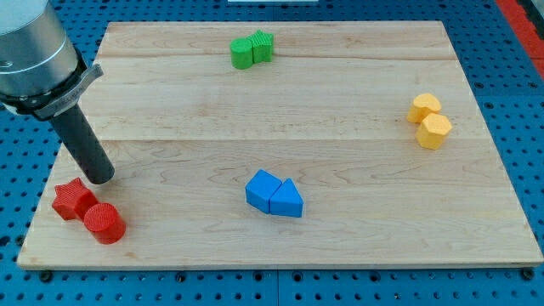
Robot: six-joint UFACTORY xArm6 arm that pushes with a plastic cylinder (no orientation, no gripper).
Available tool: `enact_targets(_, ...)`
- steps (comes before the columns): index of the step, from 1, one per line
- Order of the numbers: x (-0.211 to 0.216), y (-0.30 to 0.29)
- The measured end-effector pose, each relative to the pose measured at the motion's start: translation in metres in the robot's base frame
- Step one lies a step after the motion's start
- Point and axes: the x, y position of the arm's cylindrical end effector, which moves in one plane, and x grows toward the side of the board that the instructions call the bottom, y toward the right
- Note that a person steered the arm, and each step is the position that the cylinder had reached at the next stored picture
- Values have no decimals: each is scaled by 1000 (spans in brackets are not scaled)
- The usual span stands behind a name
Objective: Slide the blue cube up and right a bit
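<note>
My tip (100, 178), a bare rod holding nothing, is sitting beside the red star (72, 199), seemingly not touching; I'm needing to approach the blue cube (262, 189) from its lower left

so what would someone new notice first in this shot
Probably the thick dark rod at the view's left, my tip resting just above the red star and red cylinder. Next, the blue cube touching a blue triangular block at bottom centre, far from my tip.
</note>
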Motion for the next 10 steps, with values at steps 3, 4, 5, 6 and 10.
enact_targets(3,-72,174)
enact_targets(4,-67,259)
enact_targets(5,-34,322)
enact_targets(6,17,389)
enact_targets(10,19,184)
